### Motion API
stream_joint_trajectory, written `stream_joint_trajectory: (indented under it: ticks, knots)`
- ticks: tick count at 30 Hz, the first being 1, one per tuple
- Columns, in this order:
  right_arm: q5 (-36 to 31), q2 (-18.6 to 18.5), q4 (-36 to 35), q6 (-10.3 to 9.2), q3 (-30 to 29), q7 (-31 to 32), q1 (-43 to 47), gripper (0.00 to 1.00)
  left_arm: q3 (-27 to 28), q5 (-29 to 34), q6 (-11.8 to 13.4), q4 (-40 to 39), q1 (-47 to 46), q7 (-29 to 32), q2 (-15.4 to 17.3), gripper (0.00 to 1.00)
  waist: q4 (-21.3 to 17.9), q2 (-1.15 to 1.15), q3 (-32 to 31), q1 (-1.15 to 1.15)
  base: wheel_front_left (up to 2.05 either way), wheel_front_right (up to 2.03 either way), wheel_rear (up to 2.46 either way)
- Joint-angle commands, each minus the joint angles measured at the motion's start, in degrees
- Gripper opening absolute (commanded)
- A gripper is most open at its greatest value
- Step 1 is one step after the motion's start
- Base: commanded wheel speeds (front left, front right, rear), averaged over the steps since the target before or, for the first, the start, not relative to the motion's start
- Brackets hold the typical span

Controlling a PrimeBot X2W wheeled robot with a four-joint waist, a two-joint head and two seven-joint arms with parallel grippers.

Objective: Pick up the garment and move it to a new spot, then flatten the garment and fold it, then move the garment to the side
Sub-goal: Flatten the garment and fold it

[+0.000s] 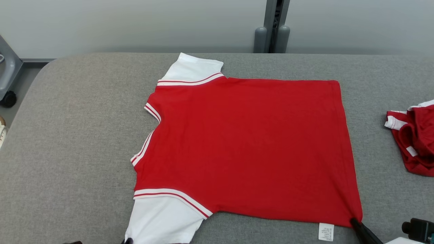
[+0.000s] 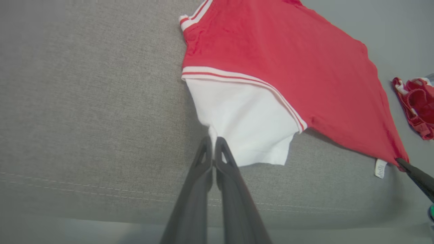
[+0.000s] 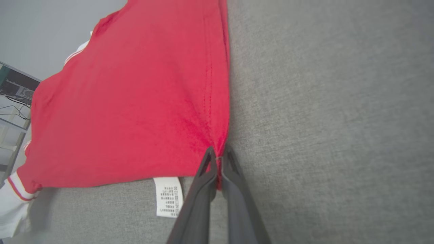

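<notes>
- Grey desk (image 1: 67,152) carries our shirt (image 1: 244,145), flat at its middle, long axis running left to right.
- Our left gripper (image 2: 213,142) is pinched tight on the near white sleeve (image 2: 244,118).
- Our right gripper (image 3: 218,152) is closed on the near hem corner (image 3: 217,135); the shirt lies beyond both.

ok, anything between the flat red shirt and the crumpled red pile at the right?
Nothing: the head view shows bare grey cushion between shirt and pile.
</notes>
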Motion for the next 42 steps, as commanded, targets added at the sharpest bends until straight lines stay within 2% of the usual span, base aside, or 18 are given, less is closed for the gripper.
stream_joint_trajectory:
  ticks: [1, 10, 16, 27, 37, 38, 39, 40, 41, 42]
  knots:
    - [-1.2, 0.5, -1.7, 0.01, -1.7, 1.9, 1.0, 0.00, 0.4, 0.4, -0.6, -0.3, -1.3, 0.2, 0.8, 0.00, -0.1, 0.00, 0.2, 0.00, 0.00, 0.00, 0.00]
    - [-6.3, 5.9, -13.3, 0.02, -10.3, 15.0, -1.9, 0.00, 2.5, 1.5, -3.9, 0.0, -11.1, 2.1, 4.2, 0.00, -1.4, 0.00, 3.9, 0.00, 0.00, 0.00, 0.00]
    - [-6.1, 8.0, -16.5, 0.02, -13.0, 19.3, -6.7, 0.00, 3.6, 1.4, -5.3, 1.6, -18.5, 2.7, 4.0, 0.00, -2.2, 0.00, 7.6, 0.00, 0.00, 0.00, 0.00]
    - [-6.9, 8.5, -11.0, 0.02, -13.0, 20.7, -19.8, 0.00, 3.2, 0.2, -9.5, 11.9, -33.1, 3.7, 1.0, 0.00, -3.3, 0.00, 13.8, 0.00, 0.00, 0.00, 0.00]
    - [-6.2, 7.9, -4.7, 0.01, -12.4, 17.9, -24.3, 0.00, 1.7, 0.9, -13.4, 21.5, -40.5, 1.1, -2.0, 0.00, -3.2, 0.00, 16.2, 0.00, 0.00, 0.00, 0.00]
    - [-5.6, 8.0, -4.4, 0.01, -12.4, 17.7, -24.3, 0.08, 1.5, 1.0, -13.6, 22.1, -40.7, 0.9, -2.2, 0.00, -3.3, 0.00, 16.3, 0.00, 0.00, 0.00, 0.00]
    - [-5.0, 8.2, -4.3, 0.01, -12.3, 17.4, -24.2, 0.45, 1.5, 1.1, -13.8, 22.7, -41.0, 0.7, -2.4, 0.00, -3.4, 0.00, 16.3, 0.00, 0.00, 0.00, 0.00]
    - [-4.5, 8.3, -4.4, 0.01, -12.0, 17.2, -23.9, 1.00, 1.5, 0.9, -13.8, 23.3, -41.1, 0.4, -2.7, 0.52, -3.5, 0.00, 16.3, 0.00, 0.00, 0.00, 0.00]
    - [-4.0, 8.4, -4.7, 0.01, -11.9, 16.7, -23.4, 1.00, 1.5, 1.1, -13.8, 23.7, -41.1, 0.1, -2.8, 1.00, -3.6, 0.00, 16.2, 0.00, 0.00, 0.00, 0.00]
    - [-3.6, 8.4, -4.9, 0.01, -11.8, 16.3, -22.7, 1.00, 1.8, 1.3, -13.5, 23.9, -41.0, -0.9, -3.0, 1.00, -3.7, 0.00, 16.1, 0.00, 0.00, 0.00, 0.00]
